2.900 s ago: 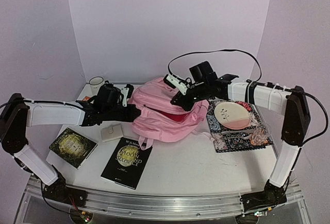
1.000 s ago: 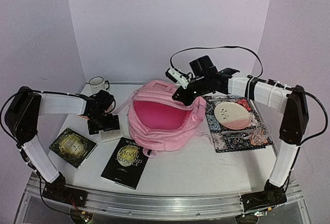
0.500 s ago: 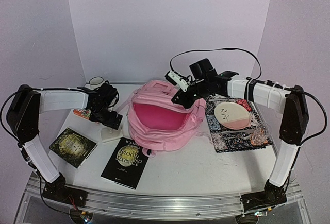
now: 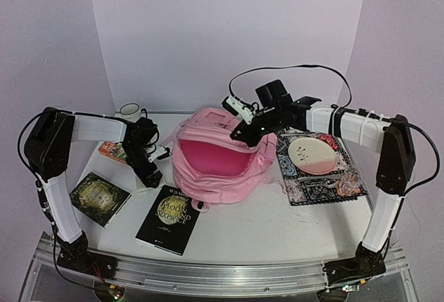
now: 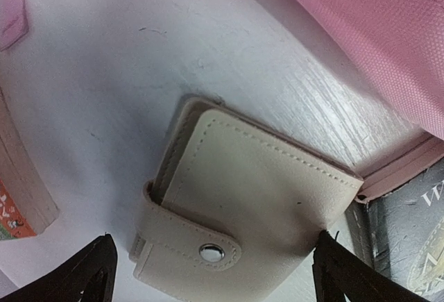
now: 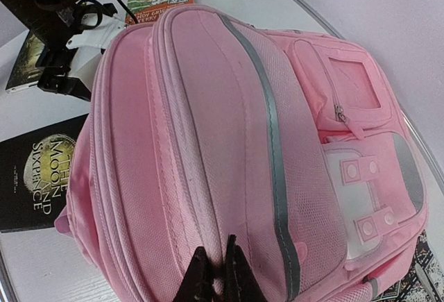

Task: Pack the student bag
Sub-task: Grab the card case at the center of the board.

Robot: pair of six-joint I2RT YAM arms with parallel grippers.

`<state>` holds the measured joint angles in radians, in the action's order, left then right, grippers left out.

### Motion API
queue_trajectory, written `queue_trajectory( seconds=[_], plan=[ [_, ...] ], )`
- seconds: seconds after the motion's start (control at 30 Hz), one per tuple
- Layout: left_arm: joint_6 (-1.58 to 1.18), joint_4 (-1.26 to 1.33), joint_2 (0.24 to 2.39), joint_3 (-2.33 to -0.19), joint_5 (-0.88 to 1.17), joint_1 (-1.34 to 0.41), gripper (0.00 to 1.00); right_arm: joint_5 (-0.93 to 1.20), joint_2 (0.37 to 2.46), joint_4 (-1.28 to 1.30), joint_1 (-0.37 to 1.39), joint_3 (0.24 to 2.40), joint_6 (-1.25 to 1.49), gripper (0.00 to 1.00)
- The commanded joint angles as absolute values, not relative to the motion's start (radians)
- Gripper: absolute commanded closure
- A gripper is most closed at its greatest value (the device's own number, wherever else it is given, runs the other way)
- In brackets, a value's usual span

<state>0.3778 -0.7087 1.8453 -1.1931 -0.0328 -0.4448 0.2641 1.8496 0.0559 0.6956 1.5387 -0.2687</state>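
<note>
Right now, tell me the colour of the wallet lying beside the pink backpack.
The wallet is cream-beige with a silver snap; best seen in the left wrist view.

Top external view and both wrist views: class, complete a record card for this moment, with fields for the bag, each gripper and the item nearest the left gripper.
Bag: large soft pink fabric backpack, main compartment gaping open
Right gripper: shut on the backpack's rim
Left gripper: open, a finger either side of the beige stitched snap wallet
Nearest item: the wallet, flat on the white table beside the backpack
</note>
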Motion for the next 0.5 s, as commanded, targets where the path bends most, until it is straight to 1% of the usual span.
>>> queue_trajectory(
  seconds=[0.0,0.27,0.47],
  plan=[
    [0.49,-0.759,1.904,-1.271,0.045,-0.42,0.0,0.3,1.808,-0.021,0.693,1.545,-0.274,1.0],
    [0.503,-0.827,1.992,-1.319,0.14,-0.369,0.01,0.307,1.806,-0.021,0.691,1.546,-0.27,1.0],
    [0.479,-0.861,1.968,-1.286,0.262,-0.373,0.01,0.312,1.806,-0.023,0.692,1.544,-0.273,1.0]
  ],
)
